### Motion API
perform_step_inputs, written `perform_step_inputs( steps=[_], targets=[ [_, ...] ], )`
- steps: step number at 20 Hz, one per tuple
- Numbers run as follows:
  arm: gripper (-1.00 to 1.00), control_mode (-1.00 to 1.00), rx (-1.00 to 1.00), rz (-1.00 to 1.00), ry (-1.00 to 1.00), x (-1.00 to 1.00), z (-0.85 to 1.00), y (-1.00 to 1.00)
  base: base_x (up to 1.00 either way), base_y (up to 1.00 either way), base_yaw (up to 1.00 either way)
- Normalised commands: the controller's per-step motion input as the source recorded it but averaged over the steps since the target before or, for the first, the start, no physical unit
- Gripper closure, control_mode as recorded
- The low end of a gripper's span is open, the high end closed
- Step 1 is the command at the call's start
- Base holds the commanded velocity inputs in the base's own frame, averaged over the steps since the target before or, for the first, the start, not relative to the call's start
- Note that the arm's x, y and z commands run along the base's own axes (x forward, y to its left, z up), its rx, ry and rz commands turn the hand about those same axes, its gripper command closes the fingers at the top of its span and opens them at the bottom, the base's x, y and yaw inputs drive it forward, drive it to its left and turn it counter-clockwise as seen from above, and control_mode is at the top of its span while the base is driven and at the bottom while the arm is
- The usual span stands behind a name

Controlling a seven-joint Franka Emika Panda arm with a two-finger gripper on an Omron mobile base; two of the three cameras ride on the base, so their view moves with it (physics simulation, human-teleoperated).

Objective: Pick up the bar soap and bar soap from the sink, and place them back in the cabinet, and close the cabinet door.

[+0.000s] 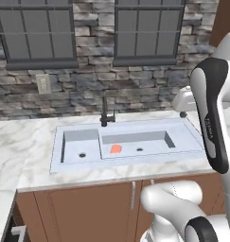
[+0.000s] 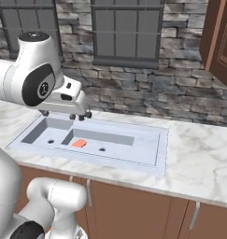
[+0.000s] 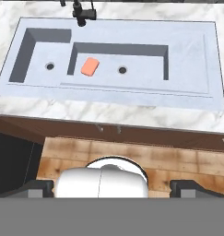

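An orange bar soap [image 1: 116, 149] [image 2: 79, 143] [image 3: 90, 67] lies flat on the floor of the sink's [image 1: 192, 137] [image 2: 159, 154] [image 3: 196, 50] larger basin, near its left wall. My gripper [image 2: 80, 115] [image 3: 112, 186] hangs high above the sink and the counter's front edge, looking down, well apart from the soap. Its fingers [image 3: 37, 186] stand wide open with nothing between them. A slice of the reddish-brown cabinet [image 2: 220, 42] [image 1: 225, 19] shows at the upper right on the wall.
A black faucet [image 1: 106, 113] [image 3: 83, 11] stands behind the sink. Marble counter [image 2: 199, 154] runs on both sides of it. Brown base cabinet doors with short silver handles [image 1: 133, 194] sit below. Behind are a stone wall and dark windows [image 1: 147, 28].
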Motion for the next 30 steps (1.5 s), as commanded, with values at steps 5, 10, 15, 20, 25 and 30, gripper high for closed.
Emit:
perform_step_inputs(
  steps=[5, 10, 15, 20, 25, 30],
  targets=[
    [-1.00, 1.00, 0.00, 0.00, 0.00, 0.00, 0.00, 0.00, 0.22, 0.29, -0.14],
    [-1.00, 1.00, 0.00, 0.00, 0.00, 0.00, 0.00, 0.00, 0.19, 0.33, -0.14],
    [-1.00, 1.00, 0.00, 0.00, 0.00, 0.00, 0.00, 0.00, 0.22, 0.38, -0.08],
    [-1.00, 1.00, 0.00, 0.00, 0.00, 0.00, 0.00, 0.00, 0.33, 0.39, -0.02],
    [-1.00, 1.00, 0.00, 0.00, 0.00, 0.00, 0.00, 0.00, 0.43, 0.24, 0.00],
    [-1.00, 1.00, 0.00, 0.00, 0.00, 0.00, 0.00, 0.00, 0.50, 0.10, 0.00]
  ],
)
